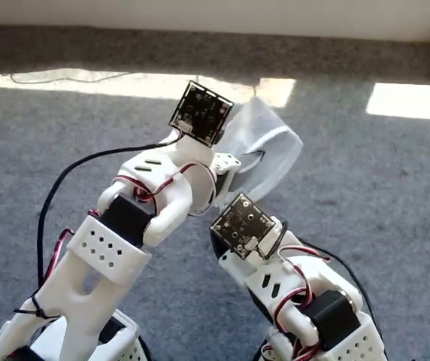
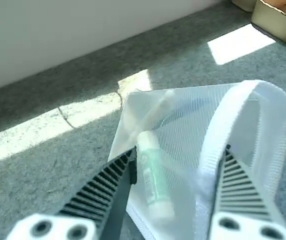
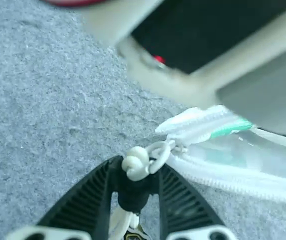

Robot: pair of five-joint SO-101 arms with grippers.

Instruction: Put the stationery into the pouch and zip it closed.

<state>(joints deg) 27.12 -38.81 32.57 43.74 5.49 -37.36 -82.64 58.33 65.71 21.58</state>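
The white mesh pouch (image 1: 269, 147) stands raised off the grey carpet beyond both arms. In the left wrist view the pouch (image 2: 183, 125) sits between the fingers of my left gripper (image 2: 175, 170), which is open. Its white zipper band (image 2: 218, 145) curves past one finger. A white and green stick (image 2: 150, 175) and a pen-like shape show through the mesh. My right gripper (image 3: 135, 177) is shut on the zipper pull (image 3: 135, 164), a white bead on a cord at the pouch's end (image 3: 193, 130). A green item (image 3: 233, 127) shows inside.
Grey carpet (image 1: 365, 195) lies all around, with sunlit patches (image 1: 407, 100) near the far wall. A cardboard box (image 2: 278, 15) sits at the far right. A black cable (image 1: 53, 199) loops beside the left arm. The left arm's body (image 3: 223, 50) hangs close over my right gripper.
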